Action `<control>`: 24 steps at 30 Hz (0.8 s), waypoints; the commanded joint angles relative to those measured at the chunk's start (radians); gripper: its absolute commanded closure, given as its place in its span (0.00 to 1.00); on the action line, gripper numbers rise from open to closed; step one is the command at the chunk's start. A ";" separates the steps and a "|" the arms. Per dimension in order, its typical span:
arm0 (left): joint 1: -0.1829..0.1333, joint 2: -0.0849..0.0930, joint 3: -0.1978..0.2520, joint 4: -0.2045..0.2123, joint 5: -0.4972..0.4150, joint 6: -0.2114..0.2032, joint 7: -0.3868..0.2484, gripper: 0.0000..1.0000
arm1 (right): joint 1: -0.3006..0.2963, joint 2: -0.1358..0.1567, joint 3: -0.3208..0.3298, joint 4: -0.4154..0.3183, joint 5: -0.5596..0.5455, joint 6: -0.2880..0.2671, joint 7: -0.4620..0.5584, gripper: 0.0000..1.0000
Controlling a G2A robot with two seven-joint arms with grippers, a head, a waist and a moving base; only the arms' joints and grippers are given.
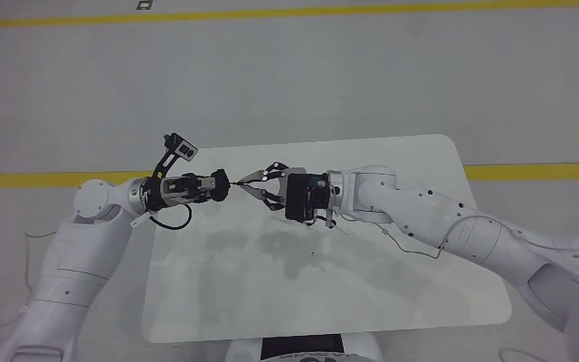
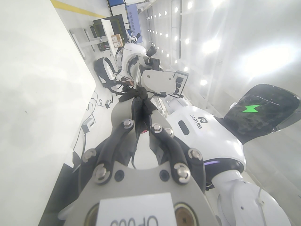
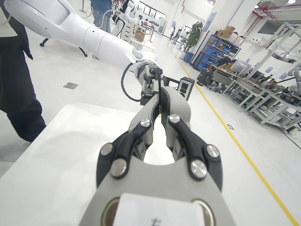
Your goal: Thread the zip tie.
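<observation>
The right claw (image 3: 160, 95) is pinched shut on a thin black plastic zip tie (image 3: 160, 82). The strap is caught between its ribbed black pads (image 3: 165, 105) and runs straight out past the tips to the left claw (image 2: 140, 96). That claw is closed on the tie too, its fingers drawn together around the dark strip, though its own wrist view is too blurred to show which end it grips. The two claws meet tip to tip, all but touching, so the zip tie is held in the air between them rather than lying on any surface. From above, they are over the far left part of a white, round-cornered tabletop (image 1: 389, 290) — the left arm comes in across the table's left edge, the right arm stretches over from the right side. A black ribbed cable (image 3: 122, 81) loops beside the left wrist. Around the table lies pale grey floor, crossed by a yellow painted line (image 1: 511, 170).
</observation>
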 commanded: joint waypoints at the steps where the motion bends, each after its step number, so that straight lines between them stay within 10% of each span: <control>1: 0.000 0.000 0.000 0.000 0.000 0.000 0.000 1.00 | 0.000 0.001 0.000 0.000 0.001 0.000 -0.001 1.00; 24: 0.000 0.000 0.000 0.000 0.000 0.000 0.000 1.00 | -0.011 0.019 0.000 0.000 0.001 0.000 0.001 1.00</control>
